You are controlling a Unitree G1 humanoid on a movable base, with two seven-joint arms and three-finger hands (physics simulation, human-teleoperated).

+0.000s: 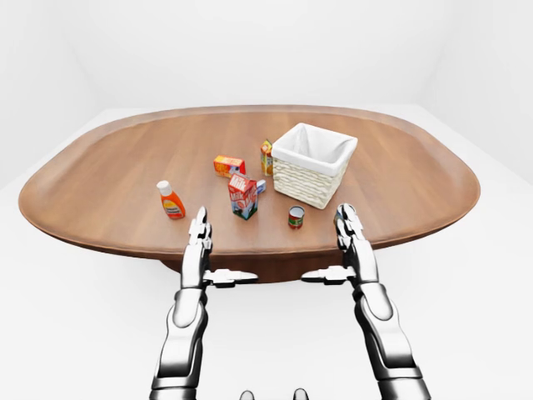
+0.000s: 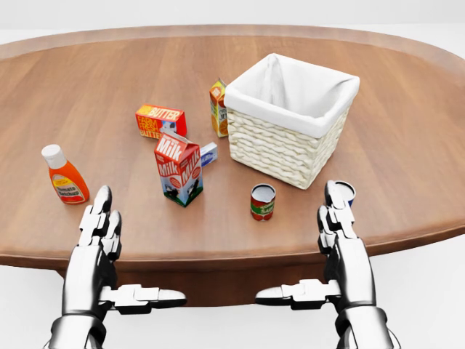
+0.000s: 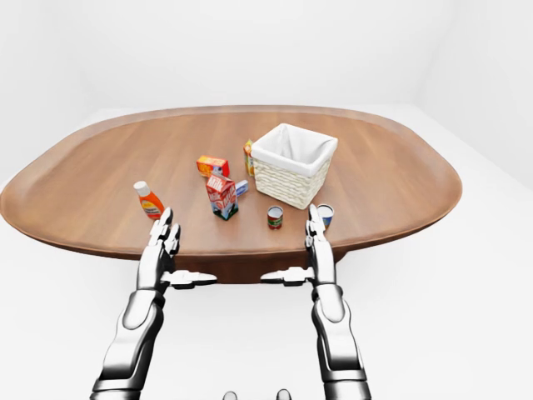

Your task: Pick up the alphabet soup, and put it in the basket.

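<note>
A small can with a red and green label stands upright on the wooden table, just below the white-lined wicker basket in the head view. A second can with a blue and white label stands right of it, partly hidden behind my right fingertips. I cannot read either label. My right hand is open at the table's near edge, fingers straight, thumb pointing inward. My left hand is open likewise, below the milk carton. Neither hand touches anything.
Left of the basket stand an orange juice carton, a butter box and a small blue-white box behind the milk carton. An orange sauce bottle stands at far left. The table edge runs under both hands.
</note>
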